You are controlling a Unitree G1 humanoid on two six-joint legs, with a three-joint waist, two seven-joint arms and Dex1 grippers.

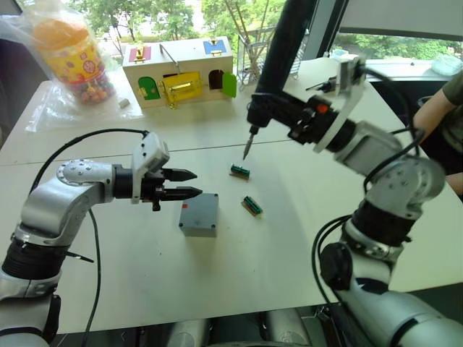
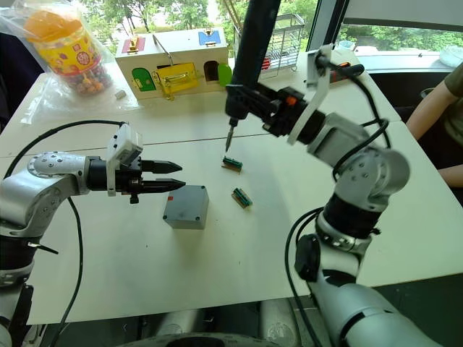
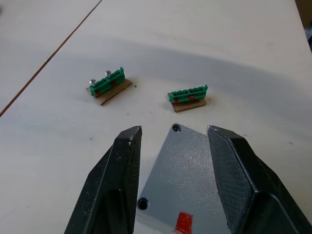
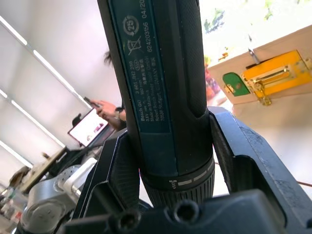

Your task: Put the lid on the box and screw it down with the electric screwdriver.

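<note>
The box (image 1: 199,215) is sitting on the white counter (image 1: 289,238) with its grey lid (image 3: 187,185) already lying on top, so nothing inside is showing, and a clear bag holding a jar of coloured sweets (image 1: 76,54) is resting at the far corner beside a wooden box with coloured doors (image 1: 179,71). The left claw (image 1: 187,183) is hovering just beside the box, fingers slightly spread and holding nothing, while the right claw (image 4: 170,161) is pinching the electric screwdriver (image 1: 278,61) upright, bit down over the counter near two green terminal blocks (image 1: 246,189). The left wrist view is showing corner screw holes and a red mark on the lid.
</note>
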